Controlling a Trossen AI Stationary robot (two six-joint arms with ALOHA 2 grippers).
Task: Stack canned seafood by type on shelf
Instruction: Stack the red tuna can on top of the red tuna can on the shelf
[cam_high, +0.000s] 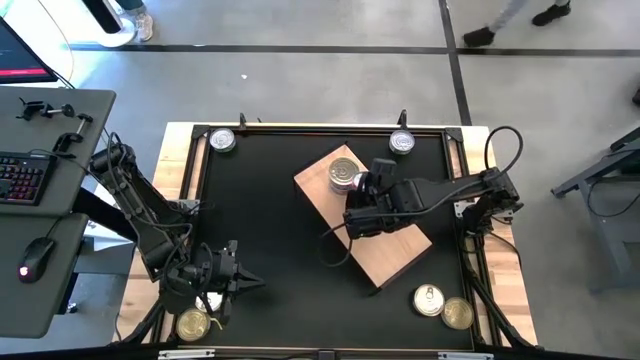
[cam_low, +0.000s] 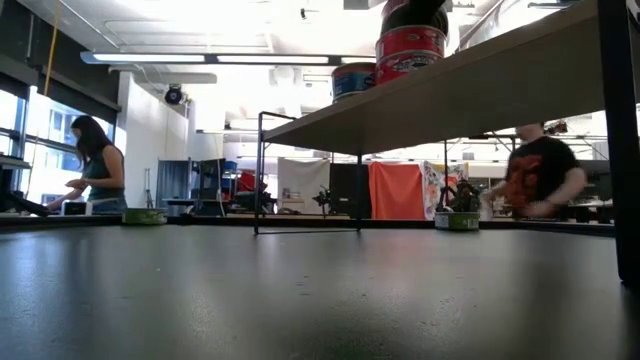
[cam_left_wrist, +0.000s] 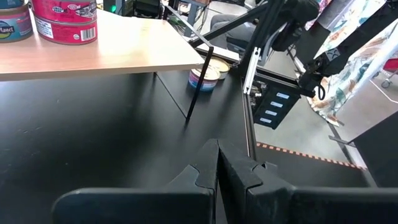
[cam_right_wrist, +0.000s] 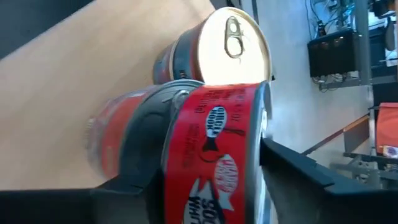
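The shelf (cam_high: 390, 250) is a wooden board raised on thin legs at mid-table. Near its far left end a red-labelled tin (cam_right_wrist: 217, 155) is just above a red tin stack (cam_low: 410, 55). Beside the stack stands a dark-sided tin with a silver pull-tab lid (cam_right_wrist: 233, 46). My right gripper (cam_high: 365, 190) is partly open, slanting down from the table's right, one finger (cam_right_wrist: 140, 162) on each side of the top red tin. My left gripper (cam_left_wrist: 217, 168) is shut on nothing, above the table's near left part (cam_high: 245, 280). My right gripper has the top red tin's labelled wall (cam_right_wrist: 211, 134) between its two spread fingers. The tin is held just above the red tin below it.
Loose tins lie on the black table: one at each far corner (cam_high: 222, 141) (cam_high: 401, 143), two at the near right (cam_high: 429, 299) (cam_high: 458, 314), one at the near left (cam_high: 193, 323). Thin shelf legs (cam_left_wrist: 198, 84) stand on the table. People are moving in the room beyond.
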